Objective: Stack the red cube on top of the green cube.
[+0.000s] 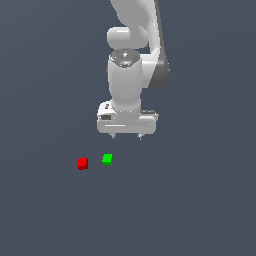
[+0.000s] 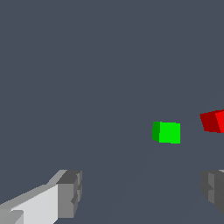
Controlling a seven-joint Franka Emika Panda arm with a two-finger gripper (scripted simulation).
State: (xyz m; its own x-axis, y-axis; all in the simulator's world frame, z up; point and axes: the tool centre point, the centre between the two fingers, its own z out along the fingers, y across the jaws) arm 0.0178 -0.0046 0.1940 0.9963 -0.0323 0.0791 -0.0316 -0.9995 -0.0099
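The tool (image 1: 127, 136) hangs above the dark grey surface (image 1: 200, 210) with its two fingers spread wide apart and nothing between them. In the exterior view only the short tips of the fingers (image 1: 114, 135) show below the white body of the tool; the arm (image 1: 134, 35) above it runs out of the picture's top edge.

The red cube (image 1: 82, 163) sits on the surface, below the tool and off to the exterior view's left of it, clear of both fingers. The green cube (image 1: 107, 159) rests just beside it, between the red cube and the spot under the tool, with a small gap separating the two. Neither cube touches the tool.

In the wrist view the green cube (image 2: 166, 132) is fully seen, while the red cube (image 2: 213, 121) is cut off by the picture's edge, so only part of it shows. One finger (image 2: 69, 194) appears nearly whole with its white mount; the other is clipped at the edge, leaving just a grey sliver. The tool (image 2: 140, 192) has an open gap of bare surface (image 2: 87, 65) between its fingers.
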